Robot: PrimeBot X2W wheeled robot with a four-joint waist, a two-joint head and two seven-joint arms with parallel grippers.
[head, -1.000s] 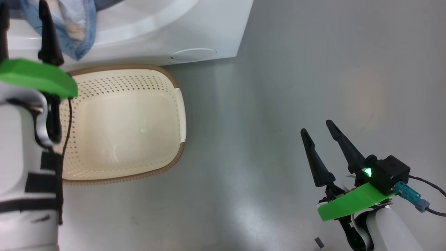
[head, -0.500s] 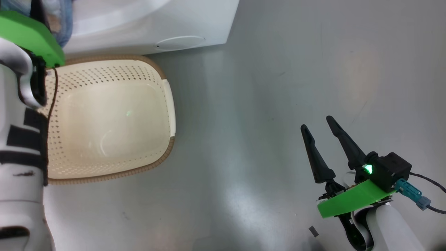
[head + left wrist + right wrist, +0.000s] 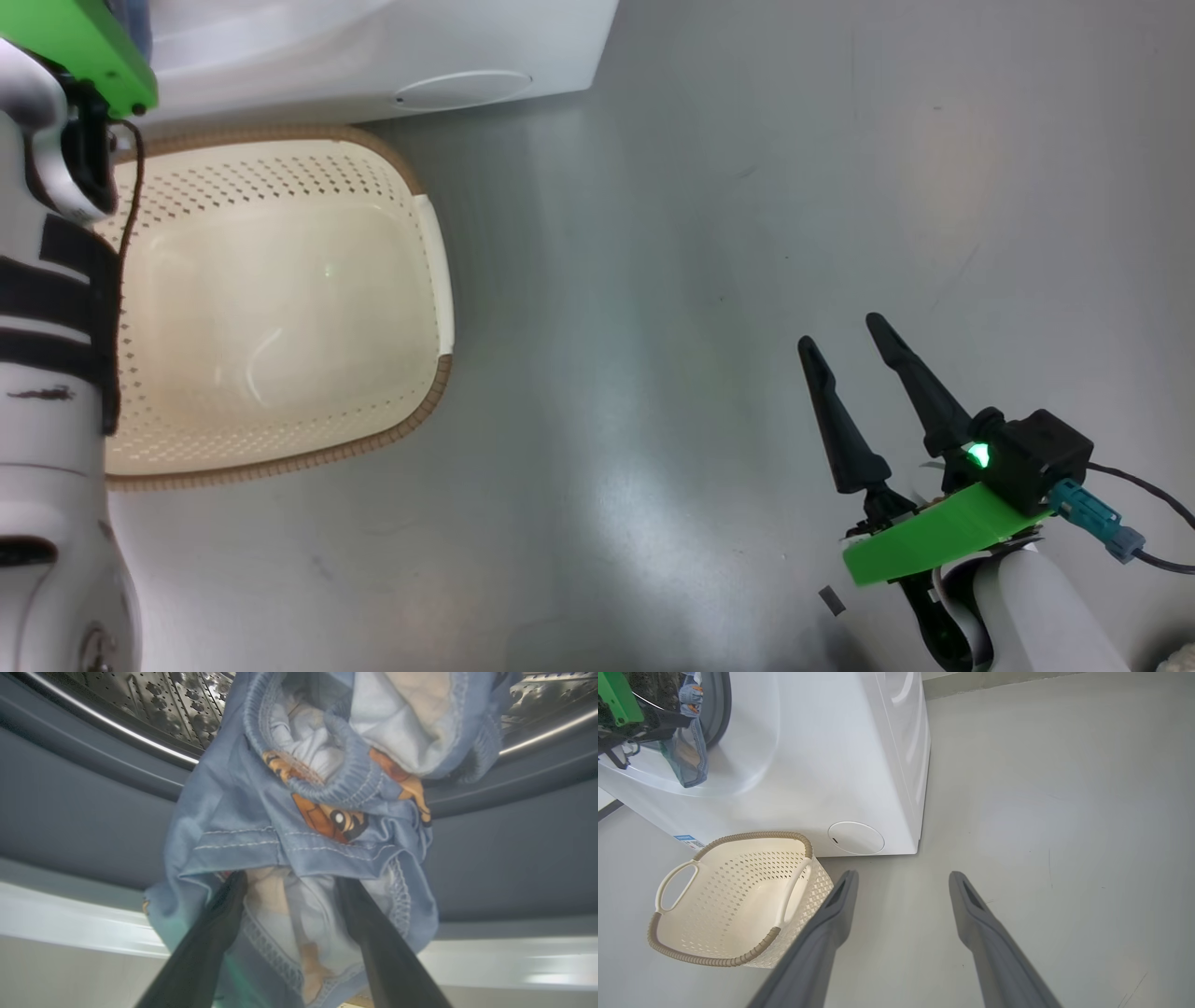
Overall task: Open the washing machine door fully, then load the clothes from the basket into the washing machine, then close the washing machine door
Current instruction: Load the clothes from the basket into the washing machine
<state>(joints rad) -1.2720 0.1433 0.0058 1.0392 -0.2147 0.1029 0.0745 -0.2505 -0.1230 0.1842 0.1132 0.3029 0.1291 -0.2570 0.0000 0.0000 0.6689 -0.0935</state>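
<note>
White forearms (image 3: 56, 560) with black straps (image 3: 56, 303), green wrist plates (image 3: 934, 546), tapered black pincer fingers (image 3: 843, 434)

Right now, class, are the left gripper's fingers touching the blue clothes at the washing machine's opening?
Touching. The left wrist view shows both fingers with tips tucked under the hem of the clothes, fabric draped over them.

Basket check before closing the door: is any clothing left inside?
No, the basket has a bare cream floor and bare perforated walls.
</note>
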